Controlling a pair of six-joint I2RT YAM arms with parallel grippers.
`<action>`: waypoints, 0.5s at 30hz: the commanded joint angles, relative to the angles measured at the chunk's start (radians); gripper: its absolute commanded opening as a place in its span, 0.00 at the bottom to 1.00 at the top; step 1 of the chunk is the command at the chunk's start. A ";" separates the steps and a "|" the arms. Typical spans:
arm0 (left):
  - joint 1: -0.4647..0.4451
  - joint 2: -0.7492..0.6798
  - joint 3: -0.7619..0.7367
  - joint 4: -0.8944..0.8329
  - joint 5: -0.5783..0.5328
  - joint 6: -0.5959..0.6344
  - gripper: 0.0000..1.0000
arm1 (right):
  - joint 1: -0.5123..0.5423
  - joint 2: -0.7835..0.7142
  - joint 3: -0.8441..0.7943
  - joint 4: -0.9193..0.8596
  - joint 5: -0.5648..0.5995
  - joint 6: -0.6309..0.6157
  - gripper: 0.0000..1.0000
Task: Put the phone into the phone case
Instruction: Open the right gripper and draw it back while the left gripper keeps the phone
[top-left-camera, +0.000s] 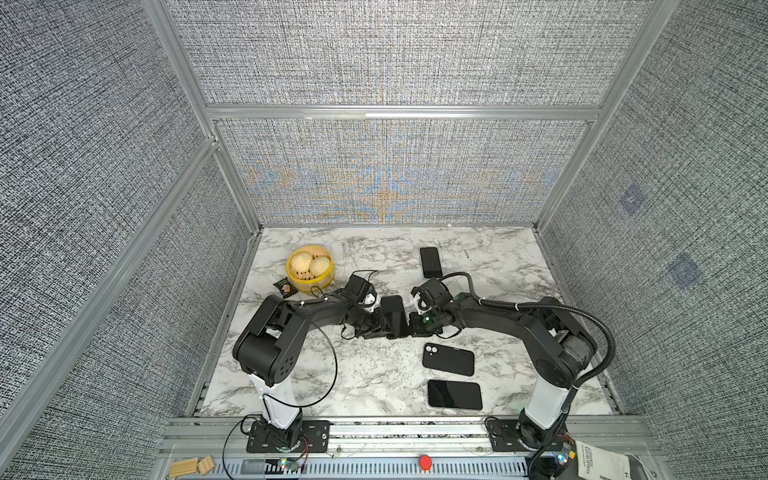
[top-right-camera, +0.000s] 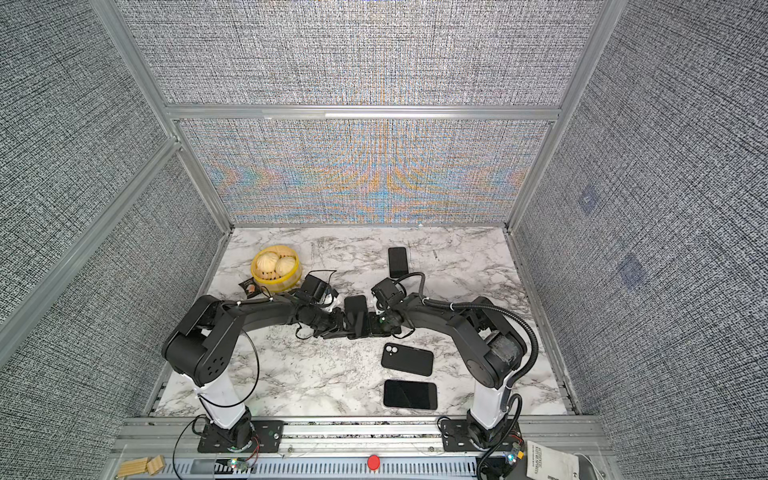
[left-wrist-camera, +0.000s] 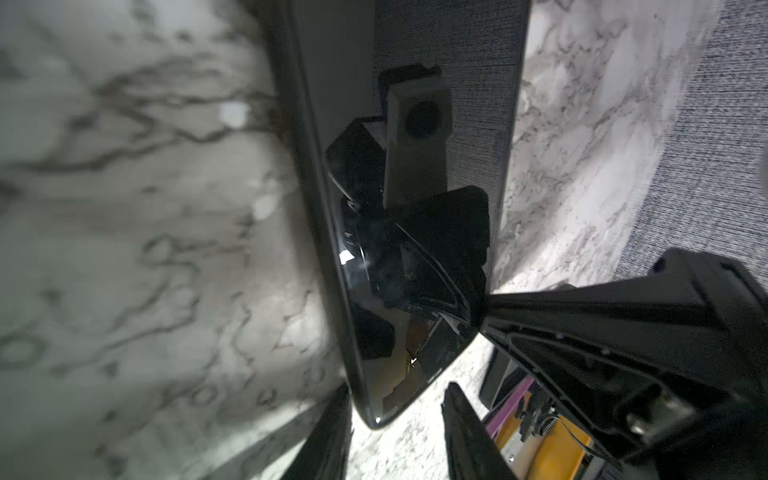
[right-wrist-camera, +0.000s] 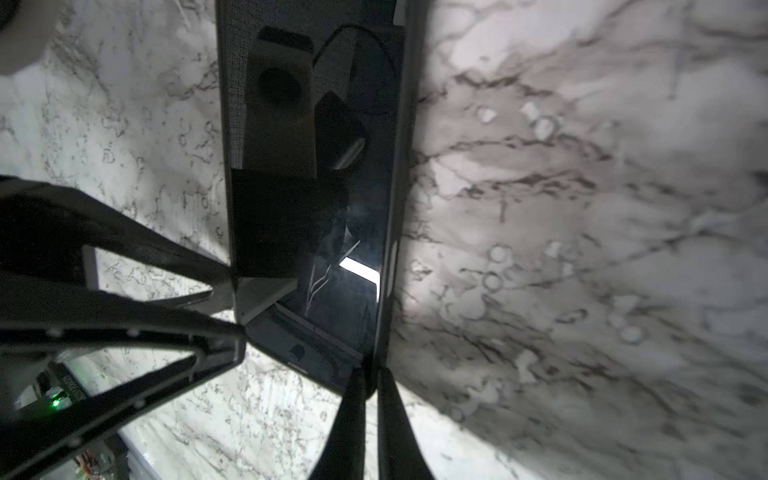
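The phone (top-left-camera: 394, 316) is between the two grippers, over the middle of the marble table (top-left-camera: 324, 382), with its screen dark. The phone case (top-left-camera: 448, 359) lies flat near it. The right gripper (right-wrist-camera: 372, 374) pinches one end of the phone tightly. The left gripper (left-wrist-camera: 397, 388) has its jaws apart around the other corner of that end, one finger clear of the glass. The print on the white sheet (top-left-camera: 594, 459) is too small to read.

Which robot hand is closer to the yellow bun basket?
Left. The left hand is at the middle phone, on the side toward the basket; the right hand pinches the opposite side, farther off.
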 joint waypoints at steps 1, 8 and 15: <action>-0.039 -0.035 0.051 -0.201 -0.249 0.053 0.47 | 0.004 -0.033 -0.004 -0.032 -0.018 -0.011 0.13; -0.115 -0.007 0.189 -0.325 -0.427 -0.018 0.68 | -0.016 -0.205 -0.064 -0.110 0.165 -0.108 0.48; -0.154 0.057 0.303 -0.384 -0.492 -0.105 0.98 | -0.064 -0.327 -0.144 -0.095 0.231 -0.171 0.74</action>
